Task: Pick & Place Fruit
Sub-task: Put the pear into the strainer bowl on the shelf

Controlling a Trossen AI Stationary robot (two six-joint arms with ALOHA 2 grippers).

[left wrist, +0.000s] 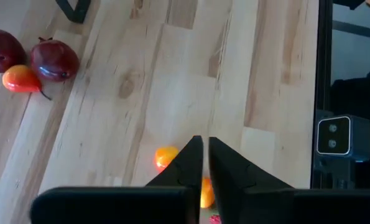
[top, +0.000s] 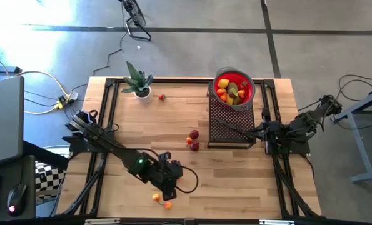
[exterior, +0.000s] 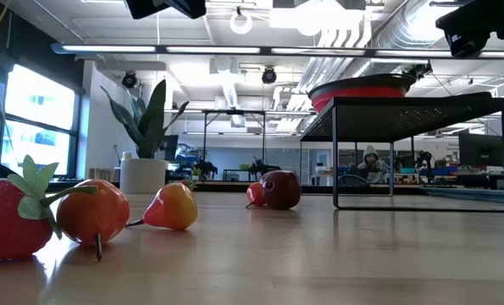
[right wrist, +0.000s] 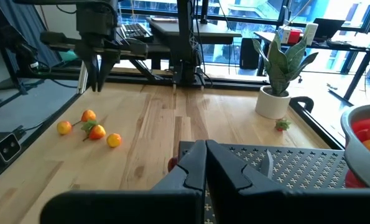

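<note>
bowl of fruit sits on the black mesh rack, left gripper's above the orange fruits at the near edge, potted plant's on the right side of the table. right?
Not quite. The potted plant stands at the table's far left, as the high view shows. The red bowl is on the mesh rack, and the left gripper is above the orange fruits.

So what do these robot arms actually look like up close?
Both arms are black and built of jointed segments. The left arm shows a small green light near its wrist, with a thin black cable looping beside it. The right arm is the same dark colour. Each ends in a gripper: left gripper, right gripper, with two flat, tapering black fingers.
</note>
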